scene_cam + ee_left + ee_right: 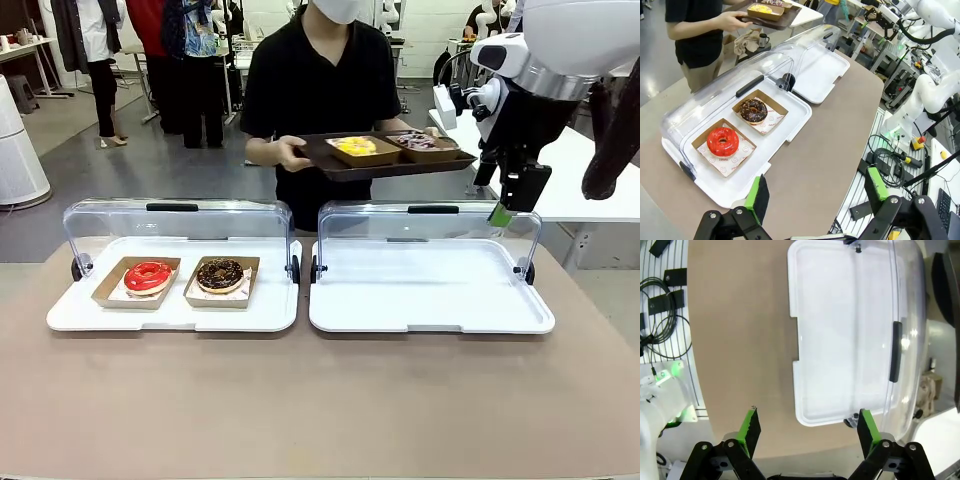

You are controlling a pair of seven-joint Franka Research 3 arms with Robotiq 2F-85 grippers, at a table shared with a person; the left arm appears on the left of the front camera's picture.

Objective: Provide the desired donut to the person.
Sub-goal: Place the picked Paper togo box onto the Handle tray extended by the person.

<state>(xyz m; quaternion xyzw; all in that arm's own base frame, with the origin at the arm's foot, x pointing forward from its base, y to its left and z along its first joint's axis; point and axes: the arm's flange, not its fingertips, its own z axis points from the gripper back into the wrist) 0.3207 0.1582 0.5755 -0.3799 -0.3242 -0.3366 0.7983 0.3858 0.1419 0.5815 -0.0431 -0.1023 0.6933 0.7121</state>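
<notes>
A red-glazed donut [148, 276] [723, 141] and a chocolate donut [220, 274] [753, 110] sit in cardboard boxes on the left white tray [170, 318], whose clear lid is raised. Across the table, the person [320, 80] [695, 35] holds a dark tray [340, 168] carrying a yellow donut [357, 146] [761, 8] and a brown-and-pink one [418, 141]. My left gripper [816, 192] is open, high over the table's near edge beside the left tray. My right gripper [510, 205] [809, 427] is open above the far right corner of the right white tray [430, 290] [840, 340].
The right tray's clear lid [430, 225] stands up at its far side, just under my right gripper. A white side table [590, 180] is to the right, behind my right arm. Bare brown tabletop [320, 400] spans the front.
</notes>
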